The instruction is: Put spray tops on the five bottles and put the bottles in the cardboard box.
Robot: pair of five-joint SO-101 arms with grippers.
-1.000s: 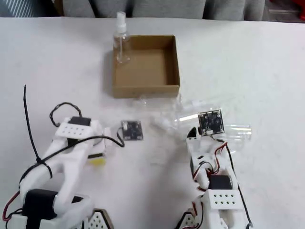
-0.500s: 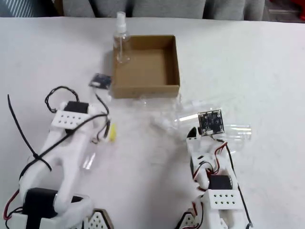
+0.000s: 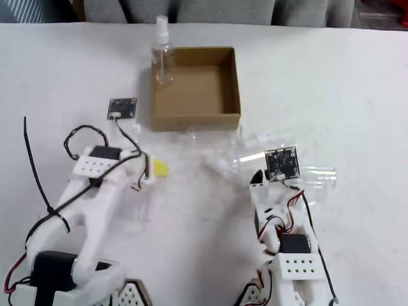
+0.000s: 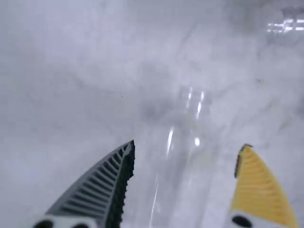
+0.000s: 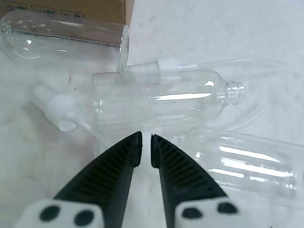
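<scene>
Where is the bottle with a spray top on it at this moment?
In the high view the capped bottle stands upright inside the cardboard box, in its far left corner.

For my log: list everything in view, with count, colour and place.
box: one, brown, open, far middle of table.
capped bottle: one, clear, white top, upright at the box's far left corner.
loose bottles: three, clear, lying just near of the box.
left bottle: one, clear, lying on the table's left half.
spray tops: at least two, white, among the loose bottles.
table: one, white.
left gripper: grey and yellow, open astride the left bottle.
right gripper: black, shut, beside the loose bottles.
</scene>
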